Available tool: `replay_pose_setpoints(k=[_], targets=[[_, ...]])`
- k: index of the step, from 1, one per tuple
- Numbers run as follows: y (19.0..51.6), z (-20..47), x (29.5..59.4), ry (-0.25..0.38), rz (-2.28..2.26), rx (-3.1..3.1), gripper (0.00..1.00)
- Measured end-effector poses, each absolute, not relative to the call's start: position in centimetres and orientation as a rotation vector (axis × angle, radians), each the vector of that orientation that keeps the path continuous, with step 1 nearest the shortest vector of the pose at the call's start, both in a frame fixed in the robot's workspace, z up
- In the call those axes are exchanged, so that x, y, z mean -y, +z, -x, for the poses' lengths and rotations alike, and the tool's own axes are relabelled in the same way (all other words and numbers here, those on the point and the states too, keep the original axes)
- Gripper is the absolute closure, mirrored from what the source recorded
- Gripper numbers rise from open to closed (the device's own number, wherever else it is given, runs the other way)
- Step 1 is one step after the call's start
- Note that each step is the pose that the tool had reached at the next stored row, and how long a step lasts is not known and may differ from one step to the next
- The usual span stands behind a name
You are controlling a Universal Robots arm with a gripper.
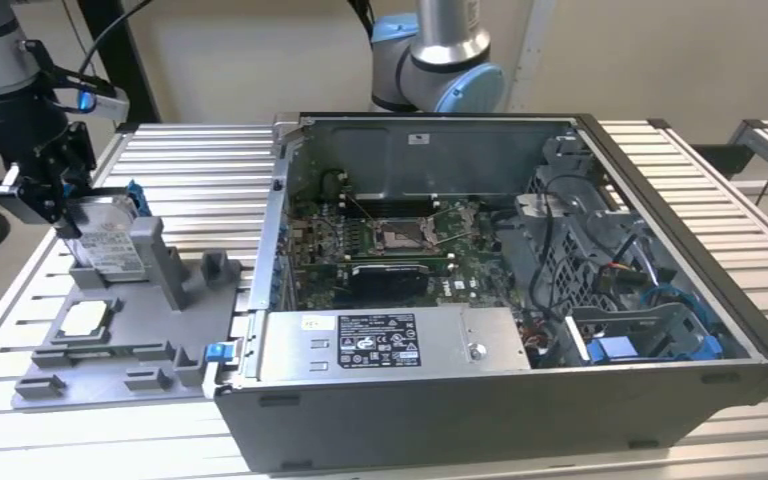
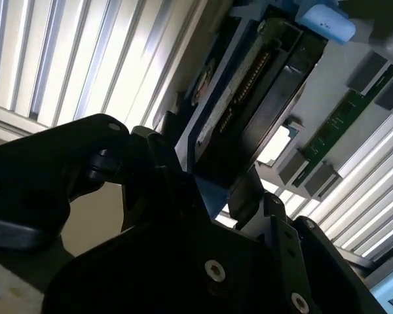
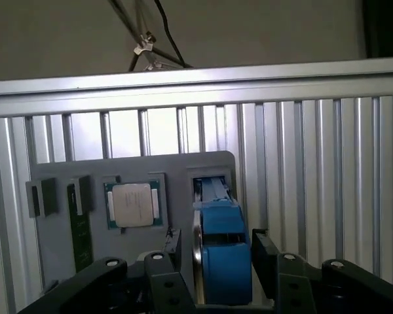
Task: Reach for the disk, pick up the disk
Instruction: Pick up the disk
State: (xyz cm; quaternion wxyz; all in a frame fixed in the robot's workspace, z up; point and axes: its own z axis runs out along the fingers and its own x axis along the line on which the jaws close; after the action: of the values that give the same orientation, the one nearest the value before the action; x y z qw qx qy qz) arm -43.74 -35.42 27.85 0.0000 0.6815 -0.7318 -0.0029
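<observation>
The disk (image 1: 104, 235) stands on edge in a slot of the grey fixture plate (image 1: 131, 350), at the exterior view's left. Its blue carrier frame (image 3: 223, 235) faces the first wrist view, and its dark underside (image 2: 262, 98) shows in the second wrist view. My gripper (image 1: 67, 212) is at the disk's upper end, one black finger (image 3: 173, 248) on each side of it. In the first wrist view a narrow gap shows between that finger and the disk, while the other finger (image 3: 263, 252) sits right against the blue frame. The gripper is open around the disk.
A small square silver chip (image 3: 132, 204) and a green memory stick (image 3: 80, 229) lie on the same plate. An open computer case (image 1: 518, 300) stands just beyond the plate toward the exterior view's right. Part of my own arm rises behind the case, beyond the slatted metal table (image 1: 197, 160).
</observation>
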Motion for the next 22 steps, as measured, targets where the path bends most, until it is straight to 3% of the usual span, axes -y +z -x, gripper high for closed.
replay_pose_setpoints(k=[22], targets=[[26.2, 43.7, 35.4, -0.009, -2.154, 2.286, 0.0]])
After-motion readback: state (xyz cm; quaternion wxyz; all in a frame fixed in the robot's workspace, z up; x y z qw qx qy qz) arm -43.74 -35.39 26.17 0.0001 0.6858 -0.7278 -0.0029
